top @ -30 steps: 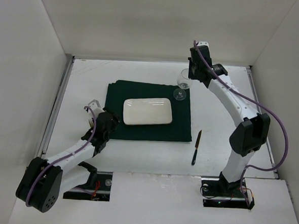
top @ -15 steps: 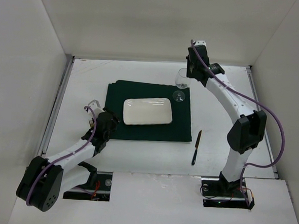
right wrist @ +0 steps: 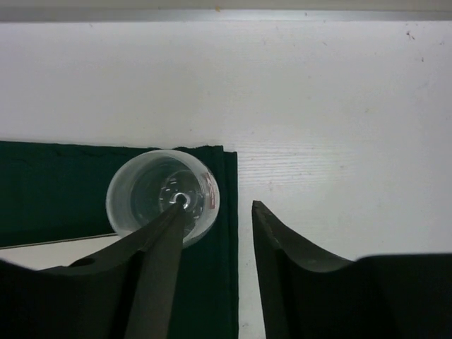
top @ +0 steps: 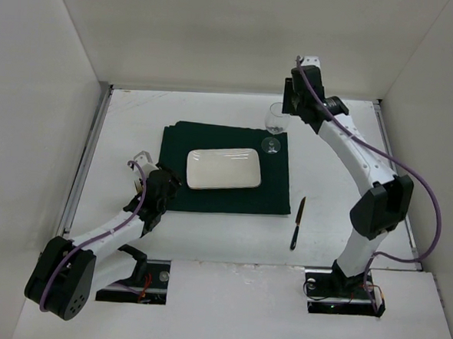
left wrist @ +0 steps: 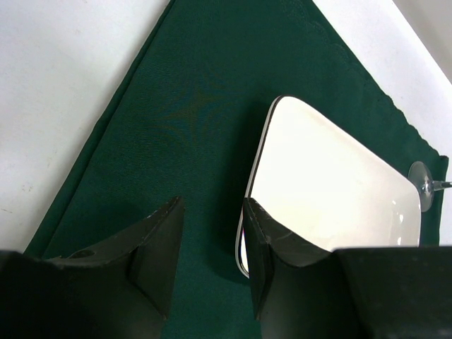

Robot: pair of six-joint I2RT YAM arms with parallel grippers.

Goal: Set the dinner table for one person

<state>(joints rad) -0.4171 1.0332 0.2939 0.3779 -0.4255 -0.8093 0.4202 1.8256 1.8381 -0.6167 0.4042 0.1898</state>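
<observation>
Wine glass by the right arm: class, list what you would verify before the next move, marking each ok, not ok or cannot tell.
1. Wine glass upright on green cloth: ok.
2. Right end effector open: ok.
3. Its fingers clear of the glass: cannot tell.
4. Plate on cloth: ok.
5. Knife beside plate: not ok, on bare table off the cloth.
6. Left end effector open, empty: ok.

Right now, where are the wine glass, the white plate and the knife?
wine glass point(top: 276, 120): top external view, on its bowl.
white plate point(top: 223, 169): top external view, on its flat middle.
knife point(top: 297, 223): top external view, midway along it.
</observation>
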